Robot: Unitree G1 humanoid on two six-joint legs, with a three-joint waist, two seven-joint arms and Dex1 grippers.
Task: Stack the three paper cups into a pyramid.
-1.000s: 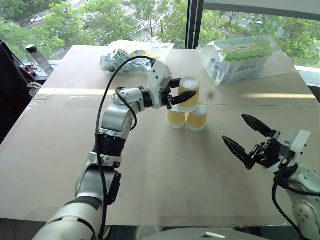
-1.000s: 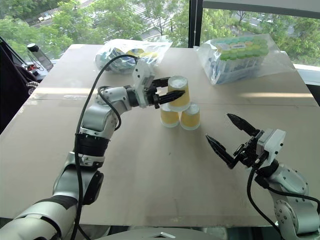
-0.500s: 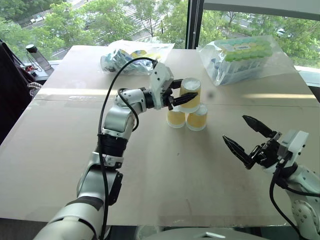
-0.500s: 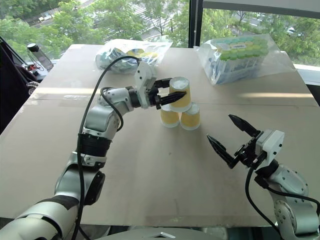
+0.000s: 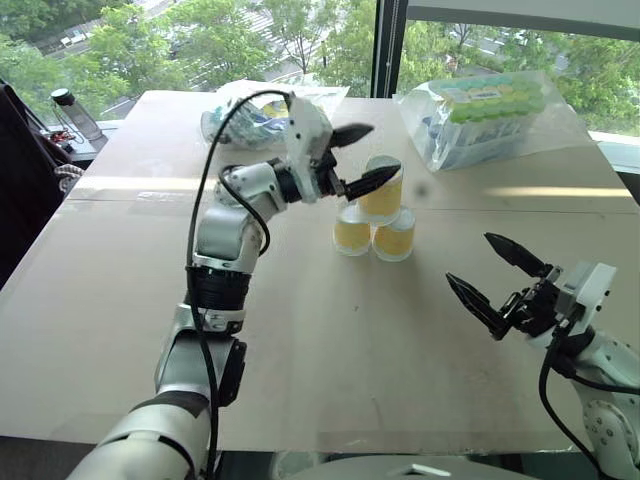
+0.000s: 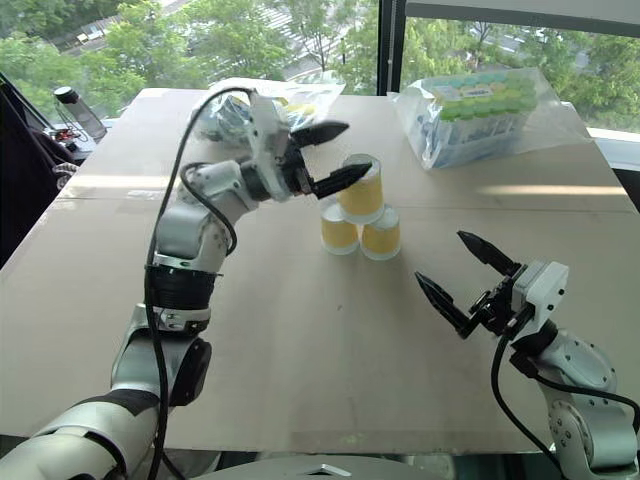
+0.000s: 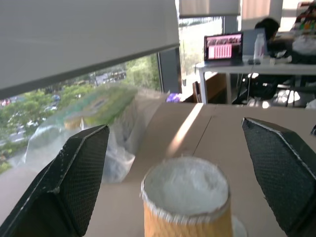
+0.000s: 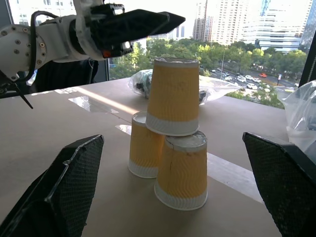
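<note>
Sunlit brown table (image 5: 120, 300); leafy windows (image 5: 200, 40)

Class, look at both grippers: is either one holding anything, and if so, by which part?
Nothing is held. The left gripper is open above the top cup, clear of it; the right gripper is open and apart from the cups.

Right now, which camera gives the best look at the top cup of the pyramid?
The right wrist view: the top cup shows full height, resting on the two lower cups. The head views show it small beside the open left gripper. The left wrist view shows just its upper end.
</note>
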